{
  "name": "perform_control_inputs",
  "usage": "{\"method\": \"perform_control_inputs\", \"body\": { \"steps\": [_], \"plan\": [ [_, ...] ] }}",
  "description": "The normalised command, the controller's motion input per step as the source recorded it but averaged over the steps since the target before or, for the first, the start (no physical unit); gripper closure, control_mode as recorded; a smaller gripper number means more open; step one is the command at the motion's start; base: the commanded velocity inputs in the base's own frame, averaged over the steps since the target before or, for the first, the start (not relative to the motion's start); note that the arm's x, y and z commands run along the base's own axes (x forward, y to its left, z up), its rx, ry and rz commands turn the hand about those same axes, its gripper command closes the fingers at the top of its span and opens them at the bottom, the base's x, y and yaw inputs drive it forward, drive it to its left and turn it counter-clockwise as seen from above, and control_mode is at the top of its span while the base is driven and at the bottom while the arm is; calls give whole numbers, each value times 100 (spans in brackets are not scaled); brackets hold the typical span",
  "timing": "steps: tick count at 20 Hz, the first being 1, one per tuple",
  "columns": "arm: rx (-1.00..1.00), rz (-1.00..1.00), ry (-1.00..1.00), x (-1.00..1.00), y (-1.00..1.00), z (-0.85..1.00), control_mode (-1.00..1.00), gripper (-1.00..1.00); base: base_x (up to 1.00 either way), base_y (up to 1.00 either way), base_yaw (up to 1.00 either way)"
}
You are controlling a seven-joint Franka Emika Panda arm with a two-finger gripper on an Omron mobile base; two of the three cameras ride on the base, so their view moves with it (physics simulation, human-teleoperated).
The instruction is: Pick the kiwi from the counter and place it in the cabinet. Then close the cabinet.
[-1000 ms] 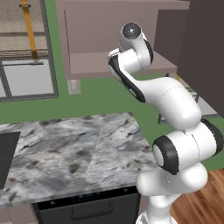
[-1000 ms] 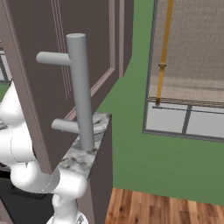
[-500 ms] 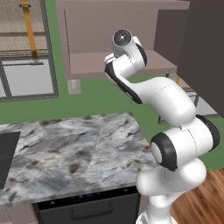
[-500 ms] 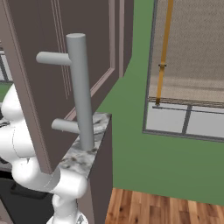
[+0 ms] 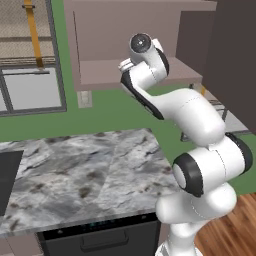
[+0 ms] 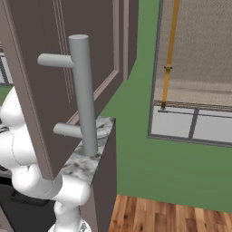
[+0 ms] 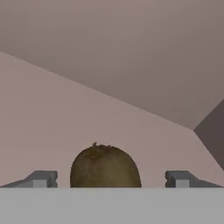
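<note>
Kiwi, the small round olive-brown ball (image 7: 105,167), is sitting between my claw's (image 7: 111,179) two grey tips, its lower half cut off. Both tips are standing clear of it, so I am reading the claw as released. Mauve-brown cabinet (image 5: 125,47) panels are surrounding it; I cannot tell whether it is touching the shelf. The grey-and-white marbled stone table (image 5: 85,175) is lying below, and the cabinet door's grey bar handle (image 6: 84,113) is blocking my right view.

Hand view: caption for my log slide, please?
Kiwi sits between the open hand's fingertips, inside the mauve cabinet.
</note>
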Motion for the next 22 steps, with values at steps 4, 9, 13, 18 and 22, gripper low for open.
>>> {"method": "perform_control_inputs", "body": {
  "steps": [4,9,13,18,22],
  "plan": [
    [-3,2,-20,-100,30,5,-100,-100,0,0,0],
    [-3,0,-18,-99,26,6,-100,-100,0,0,0],
    [0,0,-11,-100,8,28,-100,-100,0,0,0],
    [1,0,0,-100,0,26,-100,-100,0,0,0],
    [3,-4,11,-98,0,4,-100,-100,0,0,0]
  ]
}}
